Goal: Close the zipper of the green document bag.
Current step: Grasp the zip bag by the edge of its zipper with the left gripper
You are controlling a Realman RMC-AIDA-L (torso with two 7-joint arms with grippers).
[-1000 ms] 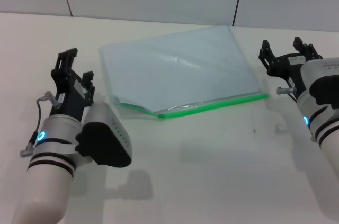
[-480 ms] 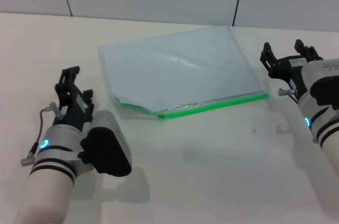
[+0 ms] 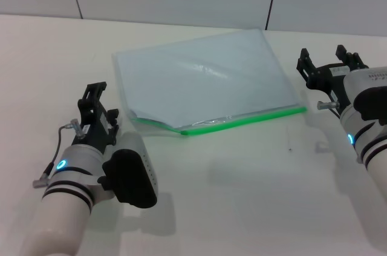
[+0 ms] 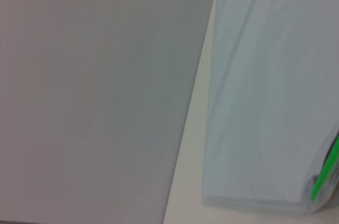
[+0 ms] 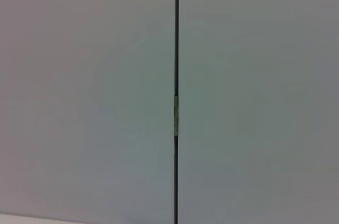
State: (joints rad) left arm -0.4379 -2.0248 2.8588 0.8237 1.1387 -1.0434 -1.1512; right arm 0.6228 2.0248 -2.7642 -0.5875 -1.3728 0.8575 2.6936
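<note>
Left gripper (image 3: 97,100) fingers open, empty, just beside the green document bag (image 3: 202,80); zipper (image 3: 242,120) runs toward right gripper (image 3: 329,62), open, empty.

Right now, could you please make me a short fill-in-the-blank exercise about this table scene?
1. The zipper strip is bright ____.
2. The bag lies flat on the ____.
3. The left gripper is ____ the bag, not touching it.
4. The bag lies ____ the left gripper and the right gripper.

Missing words: green; table; beside; between
</note>
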